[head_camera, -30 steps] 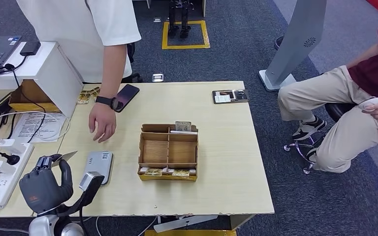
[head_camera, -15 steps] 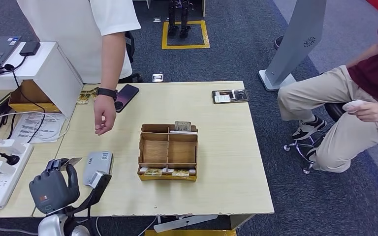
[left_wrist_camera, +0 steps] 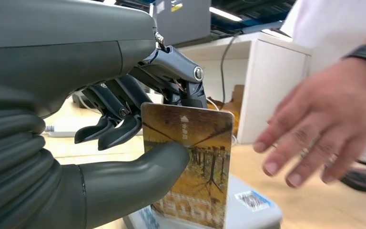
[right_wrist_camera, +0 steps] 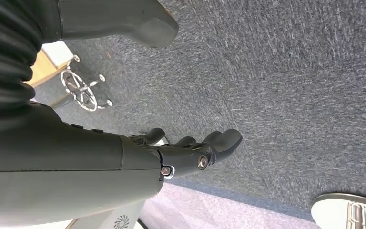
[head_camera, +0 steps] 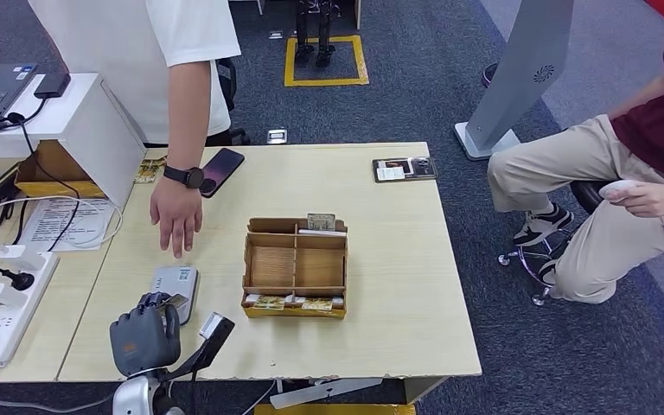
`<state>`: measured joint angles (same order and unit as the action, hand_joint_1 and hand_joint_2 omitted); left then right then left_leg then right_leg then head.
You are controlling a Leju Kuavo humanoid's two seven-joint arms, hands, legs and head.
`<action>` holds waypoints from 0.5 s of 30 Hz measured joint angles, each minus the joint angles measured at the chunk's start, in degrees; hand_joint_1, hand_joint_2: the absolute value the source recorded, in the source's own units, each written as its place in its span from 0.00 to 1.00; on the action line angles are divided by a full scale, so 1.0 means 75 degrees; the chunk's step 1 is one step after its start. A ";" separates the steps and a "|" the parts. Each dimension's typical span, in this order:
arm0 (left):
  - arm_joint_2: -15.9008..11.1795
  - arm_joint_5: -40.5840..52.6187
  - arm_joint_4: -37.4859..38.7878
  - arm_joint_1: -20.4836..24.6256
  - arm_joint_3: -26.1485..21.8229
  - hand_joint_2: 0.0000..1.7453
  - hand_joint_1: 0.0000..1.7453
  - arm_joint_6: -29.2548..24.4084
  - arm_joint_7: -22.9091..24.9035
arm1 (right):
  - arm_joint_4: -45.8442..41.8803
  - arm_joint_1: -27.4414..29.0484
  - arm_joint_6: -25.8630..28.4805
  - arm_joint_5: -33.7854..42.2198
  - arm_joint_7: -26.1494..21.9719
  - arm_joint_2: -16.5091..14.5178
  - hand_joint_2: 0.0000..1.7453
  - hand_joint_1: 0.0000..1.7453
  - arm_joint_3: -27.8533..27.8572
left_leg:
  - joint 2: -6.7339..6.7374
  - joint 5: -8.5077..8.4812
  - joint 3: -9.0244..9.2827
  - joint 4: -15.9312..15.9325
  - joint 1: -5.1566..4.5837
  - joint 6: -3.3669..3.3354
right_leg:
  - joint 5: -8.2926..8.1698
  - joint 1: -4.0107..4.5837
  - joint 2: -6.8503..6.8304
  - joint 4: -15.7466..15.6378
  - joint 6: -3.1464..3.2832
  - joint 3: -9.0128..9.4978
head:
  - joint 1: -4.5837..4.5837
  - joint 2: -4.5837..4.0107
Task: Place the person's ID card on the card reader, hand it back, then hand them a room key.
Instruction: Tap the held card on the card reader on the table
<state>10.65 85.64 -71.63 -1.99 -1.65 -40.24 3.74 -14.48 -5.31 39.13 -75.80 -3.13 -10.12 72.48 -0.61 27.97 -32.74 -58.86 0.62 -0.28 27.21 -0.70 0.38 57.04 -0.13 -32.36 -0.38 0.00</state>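
My left hand (head_camera: 145, 337) is at the table's near edge, right at the near end of the grey card reader (head_camera: 175, 286). It pinches the hotel key card (left_wrist_camera: 188, 164), a card with a yellow forest picture, between thumb and fingers (left_wrist_camera: 124, 126); the card's lower edge is at the reader's top (left_wrist_camera: 255, 210). The person's hand (head_camera: 175, 216) hovers just beyond the reader, fingers spread, also seen close in the left wrist view as the person's hand (left_wrist_camera: 321, 119). My right hand (right_wrist_camera: 190, 152) hangs over the carpet, fingers loosely apart and holding nothing.
A cardboard tray (head_camera: 296, 267) with cards in its front slots stands right of the reader. A phone (head_camera: 220, 171) lies at the table's back left, a power strip (head_camera: 13, 303) and cables to the left. A seated person (head_camera: 622, 173) is at the right.
My left hand has moved right with the card, from beside the reader to its near end. The person's hand drew back, then came forward toward the reader.
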 joint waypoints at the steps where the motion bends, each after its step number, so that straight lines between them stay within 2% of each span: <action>1: -0.0046 -0.0007 0.0098 0.0030 0.0068 1.00 1.00 -0.0001 0.0014 | 0.0002 -0.0001 -0.0001 0.0004 0.0000 0.0000 1.00 0.00 -0.0004 | 0.0000 0.0000 0.0000 0.0000 0.0000 0.0000 | 0.0000 0.0000 0.0000 0.0000 0.0000 0.0001 | -0.0001 0.0000; 15: -0.0344 -0.0041 0.0617 0.0208 0.0442 1.00 1.00 -0.0020 0.0240 | 0.0007 0.0004 -0.0015 0.0030 -0.0001 0.0000 1.00 0.00 -0.0009 | 0.0000 -0.0001 0.0010 0.0000 0.0000 0.0001 | 0.0000 0.0000 0.0000 0.0001 0.0000 0.0010 | -0.0001 0.0000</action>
<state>8.07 85.32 -67.00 -0.42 1.66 -40.39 5.54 -14.43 -5.28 39.01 -75.58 -3.13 -10.12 72.41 -0.61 27.97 -32.66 -58.86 0.62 -0.27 27.21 -0.70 0.38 57.04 -0.13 -32.29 -0.39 0.00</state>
